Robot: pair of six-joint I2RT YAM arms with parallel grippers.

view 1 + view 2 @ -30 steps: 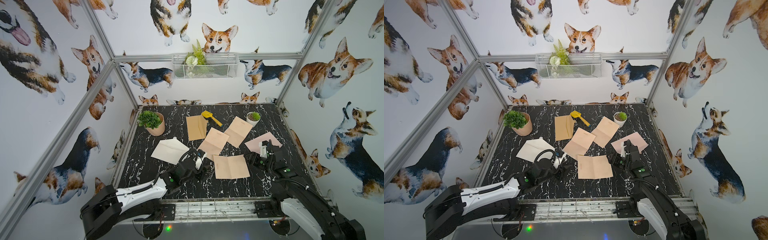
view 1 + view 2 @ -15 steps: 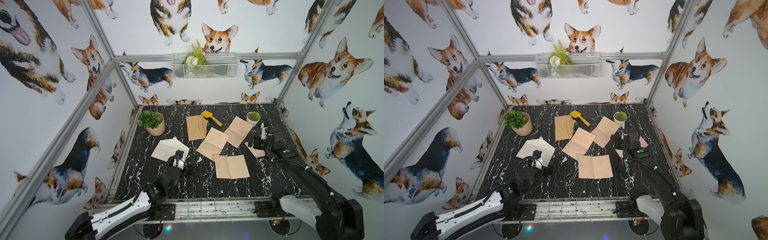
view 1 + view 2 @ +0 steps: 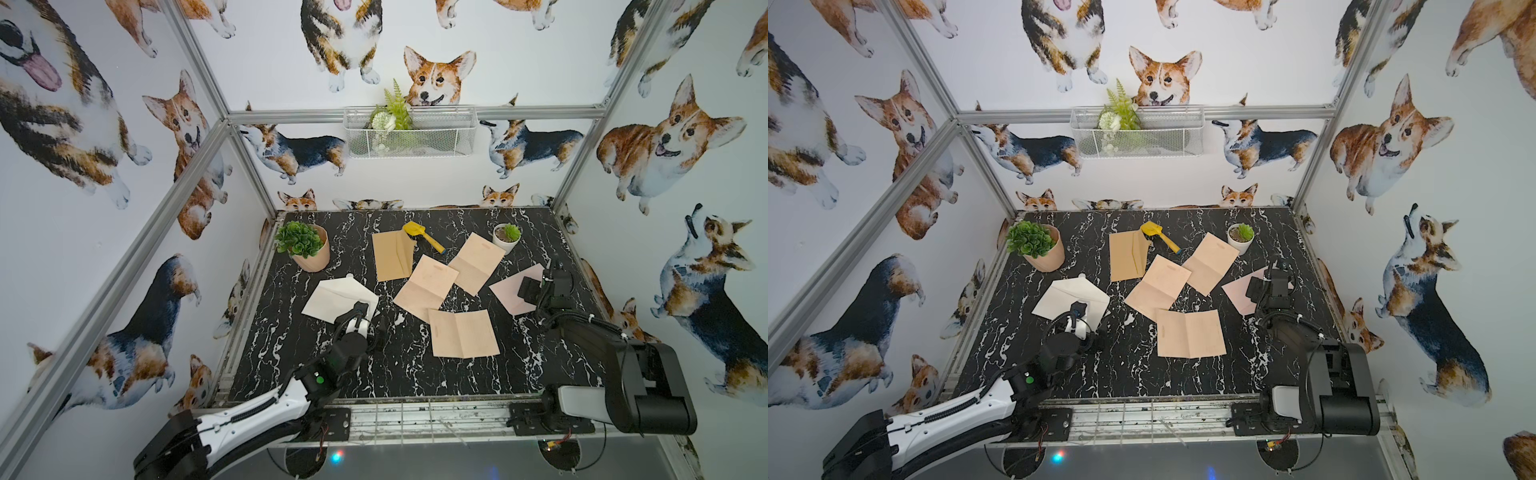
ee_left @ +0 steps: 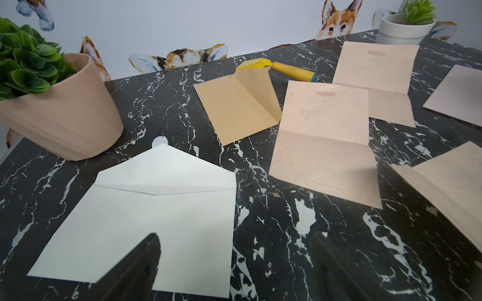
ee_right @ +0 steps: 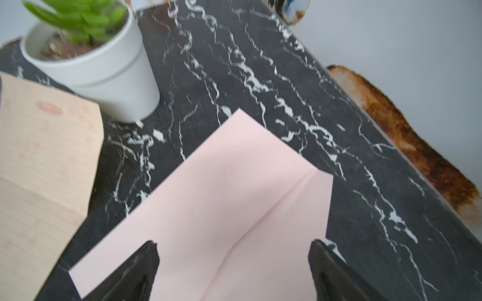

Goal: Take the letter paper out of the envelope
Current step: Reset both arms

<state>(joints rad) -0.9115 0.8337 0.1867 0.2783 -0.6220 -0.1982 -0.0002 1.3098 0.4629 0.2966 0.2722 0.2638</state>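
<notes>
1. The left gripper (image 4: 234,263) hangs low over the black marble table (image 3: 374,374). Its jaws are spread wide with nothing between them, so it is released.
2. Directly under and ahead of it lies the white envelope (image 4: 146,213), flat on the marble. Its flap is open and points away from the gripper. One finger (image 4: 146,260) stands over the envelope's near edge and the other over bare marble. Neither one touches.
3. From here I cannot see whether a sheet sits inside that envelope.
4. The right gripper (image 5: 234,260) is also spread open and empty. It is poised just above the pink envelope (image 5: 234,182), which lies flat beneath it and stretches ahead of it.
5. Three unfolded sheets lie close together between the two grippers. The nearest letter sheet (image 3: 463,333) comes first, then the middle letter sheet (image 3: 426,287), then the far letter sheet (image 3: 477,263).
6. Farther out from the left gripper is a tan envelope (image 3: 390,257) with its flap raised. A yellow scoop (image 3: 422,237) lies just behind it.
7. A terracotta plant pot (image 4: 65,117) stands beyond the left gripper, off to its left.
8. A small white pot (image 5: 112,75) stands ahead of the right gripper, just beside the far letter sheet.
</notes>
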